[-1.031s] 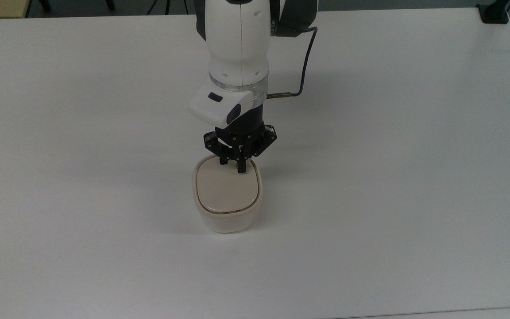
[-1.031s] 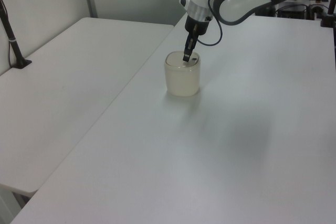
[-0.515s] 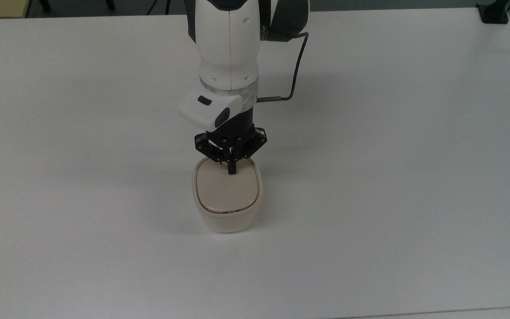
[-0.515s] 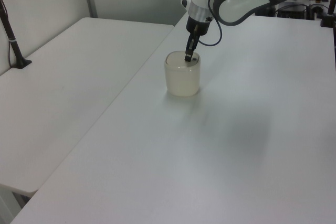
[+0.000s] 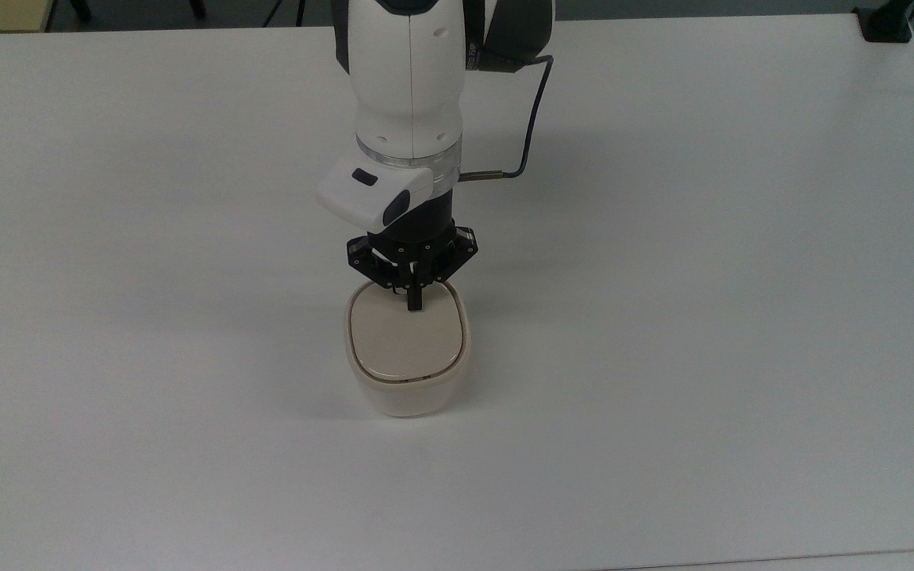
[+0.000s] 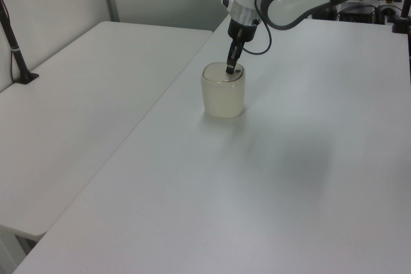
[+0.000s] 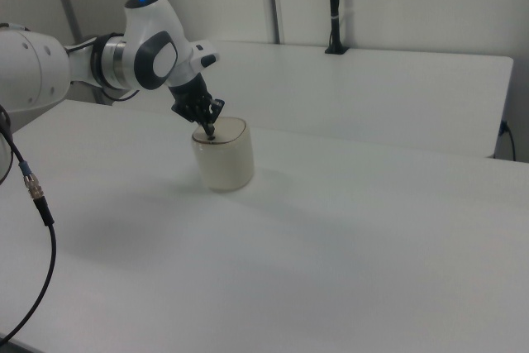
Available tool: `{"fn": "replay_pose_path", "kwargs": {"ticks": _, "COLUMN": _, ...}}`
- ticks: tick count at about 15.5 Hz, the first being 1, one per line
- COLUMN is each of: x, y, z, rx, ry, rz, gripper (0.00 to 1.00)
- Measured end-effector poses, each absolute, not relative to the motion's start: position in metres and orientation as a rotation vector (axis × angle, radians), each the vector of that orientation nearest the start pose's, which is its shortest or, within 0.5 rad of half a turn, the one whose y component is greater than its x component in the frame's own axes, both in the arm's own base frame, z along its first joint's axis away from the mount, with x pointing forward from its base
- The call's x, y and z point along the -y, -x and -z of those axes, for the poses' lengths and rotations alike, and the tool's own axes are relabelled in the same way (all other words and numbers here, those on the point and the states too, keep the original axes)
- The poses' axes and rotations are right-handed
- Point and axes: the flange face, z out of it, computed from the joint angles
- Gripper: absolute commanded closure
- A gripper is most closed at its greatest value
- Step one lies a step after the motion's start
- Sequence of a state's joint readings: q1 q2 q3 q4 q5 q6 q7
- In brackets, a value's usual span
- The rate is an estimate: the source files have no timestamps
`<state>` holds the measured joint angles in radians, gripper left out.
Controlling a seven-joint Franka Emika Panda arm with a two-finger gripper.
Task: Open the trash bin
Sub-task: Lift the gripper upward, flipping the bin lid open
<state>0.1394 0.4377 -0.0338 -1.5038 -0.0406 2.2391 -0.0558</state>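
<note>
The cream-white trash bin [image 5: 407,392] stands on the white table [image 5: 703,277], and its beige lid [image 5: 403,341] lies flat and closed. My gripper [image 5: 415,304] points down at a slight tilt with its fingers pressed together, shut on nothing. The fingertips touch the far edge of the lid, just beside the black button. In the left view the gripper [image 6: 230,68] meets the bin [image 6: 223,97] at the top's far rim. In the right view the gripper [image 7: 210,131] rests on the bin [image 7: 223,163] at the lid's left side.
A black cable [image 5: 532,111] loops off the wrist to the top view's right. A second white table [image 6: 83,113] adjoins on the left view's left, with a black post [image 6: 16,56] clamped to it. The same black post [image 7: 334,6] stands at the back of the right view.
The gripper has shifted a little to the top view's left along the lid's far edge and its fingers have stayed together. In the last half second it has barely moved. The lid stays closed.
</note>
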Motion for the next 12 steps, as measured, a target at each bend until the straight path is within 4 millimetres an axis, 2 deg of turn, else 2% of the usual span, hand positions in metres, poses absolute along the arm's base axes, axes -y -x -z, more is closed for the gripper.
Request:
{"fn": "replay_pose_path", "kwargs": {"ticks": 2, "x": -0.069, "y": -0.705, "z": -0.462, "rx": 0.273, "ry": 3.143, "rz": 0.446, "gripper": 1.0}}
{"fn": "replay_pose_path", "kwargs": {"ticks": 4, "x": -0.057, "y": -0.696, "z": -0.487, "rx": 0.246, "ry": 3.154, "rz": 0.403, "gripper": 1.0}}
{"fn": "replay_pose_path", "kwargs": {"ticks": 7, "x": -0.042, "y": -0.671, "z": -0.526, "rx": 0.209, "ry": 3.17, "rz": 0.301, "gripper": 1.0}}
{"fn": "replay_pose_path", "kwargs": {"ticks": 12, "x": -0.006, "y": -0.636, "z": -0.577, "rx": 0.122, "ry": 3.185, "rz": 0.221, "gripper": 1.0}}
